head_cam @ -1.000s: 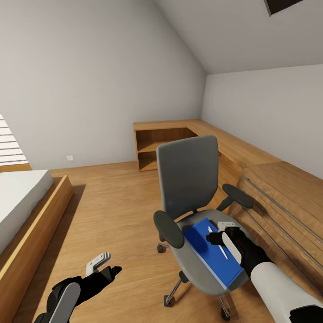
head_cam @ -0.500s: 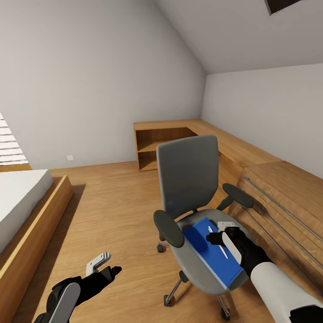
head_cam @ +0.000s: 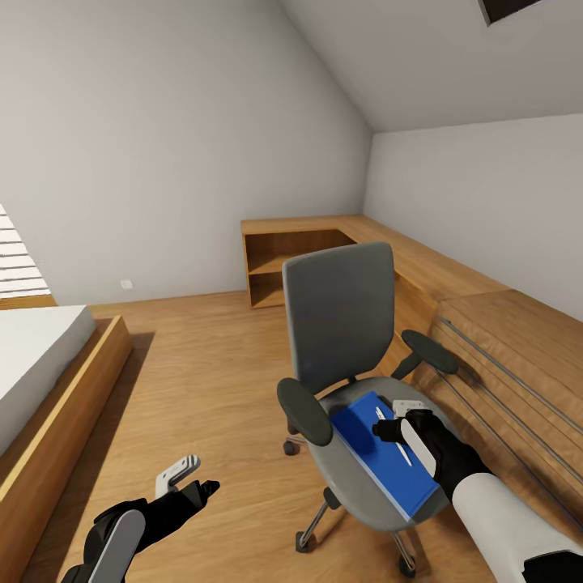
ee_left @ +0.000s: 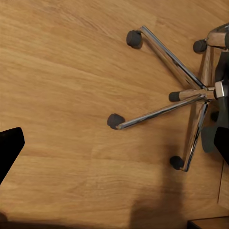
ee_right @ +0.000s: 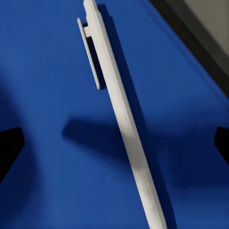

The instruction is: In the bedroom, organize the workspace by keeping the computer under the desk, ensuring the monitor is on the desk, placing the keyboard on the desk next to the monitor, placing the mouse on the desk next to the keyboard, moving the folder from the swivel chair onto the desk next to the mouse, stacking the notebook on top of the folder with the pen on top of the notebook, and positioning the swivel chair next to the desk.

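Hovering low over the swivel chair (head_cam: 348, 380) in the lower right of the head view, the right gripper (head_cam: 402, 423) is sitting just above the pen (head_cam: 394, 438), which is lying lengthwise on the blue folder (head_cam: 380, 465). The right wrist view is showing the white pen (ee_right: 119, 119) running between the two dark fingertips (ee_right: 9, 148), which are standing wide apart at either edge, so the jaws are spread and clamped on nothing. By my reading, the pen pickup is the step in hand, clearing the folder so it can go to the desk. The next move is calling for a short descent and a squeeze across the pen's narrow barrel, with the fingers kept off the folder cover.

The left gripper (head_cam: 188, 479) is hanging idle in the lower left of the head view, jaws apart, above bare wood floor (head_cam: 202, 380); its wrist view is looking down on the chrome chair base (ee_left: 176, 90).

As for holders, the chair seat is carrying the folder, and the folder is carrying the pen; the wooden shelf unit (head_cam: 283, 263) at mid-frame is looking bare.
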{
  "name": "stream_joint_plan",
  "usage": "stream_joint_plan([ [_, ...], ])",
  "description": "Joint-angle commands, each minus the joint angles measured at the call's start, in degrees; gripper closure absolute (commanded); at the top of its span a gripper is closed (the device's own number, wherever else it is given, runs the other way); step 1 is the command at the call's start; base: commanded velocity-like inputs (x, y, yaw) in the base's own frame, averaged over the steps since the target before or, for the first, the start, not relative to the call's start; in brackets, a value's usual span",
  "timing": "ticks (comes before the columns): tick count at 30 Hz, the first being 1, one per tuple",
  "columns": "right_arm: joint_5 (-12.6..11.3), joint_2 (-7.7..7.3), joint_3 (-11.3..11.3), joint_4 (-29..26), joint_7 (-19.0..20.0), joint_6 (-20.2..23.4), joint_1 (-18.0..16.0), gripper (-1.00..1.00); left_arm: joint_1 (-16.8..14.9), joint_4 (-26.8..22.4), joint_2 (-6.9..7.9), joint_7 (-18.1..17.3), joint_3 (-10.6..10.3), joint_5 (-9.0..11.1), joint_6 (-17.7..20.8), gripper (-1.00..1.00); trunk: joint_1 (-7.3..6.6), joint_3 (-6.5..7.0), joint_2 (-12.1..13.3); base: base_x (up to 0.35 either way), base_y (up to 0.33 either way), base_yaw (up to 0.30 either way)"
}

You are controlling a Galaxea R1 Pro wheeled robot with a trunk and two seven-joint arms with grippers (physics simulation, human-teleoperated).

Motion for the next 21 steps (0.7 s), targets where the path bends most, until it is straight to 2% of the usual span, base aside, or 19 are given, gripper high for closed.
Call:
stream_joint_plan([
  [1, -0.6, -0.08, 0.4, -0.1, -0.5, 0.2, 0.0, -1.00, 0.0, -0.1, 0.01, 0.5, 0.0, 0.6, 0.2, -1.00, -0.01, -0.06, 0.0, 0.000, 0.000, 0.000],
  [7, -0.6, -0.08, 0.4, -0.1, -0.5, 0.2, 0.0, -1.00, 0.0, -0.1, -0.01, 0.5, 0.0, 0.6, 0.1, -1.00, -0.01, -0.06, 0.0, 0.000, 0.000, 0.000],
  [10, -0.6, -0.08, 0.4, -0.1, -0.5, 0.2, 0.0, -1.00, 0.0, -0.1, -0.03, 0.5, 0.0, 0.5, 0.1, -1.00, 0.65, -0.59, -1.2, 0.000, 0.000, 0.000],
  [21, -0.6, -0.14, 0.4, -0.1, -0.5, 0.3, 0.0, -1.00, 0.0, -0.1, 0.00, 0.5, 0.0, 0.7, 0.3, -1.00, 0.65, -0.59, -1.2, 0.000, 0.000, 0.000],
])
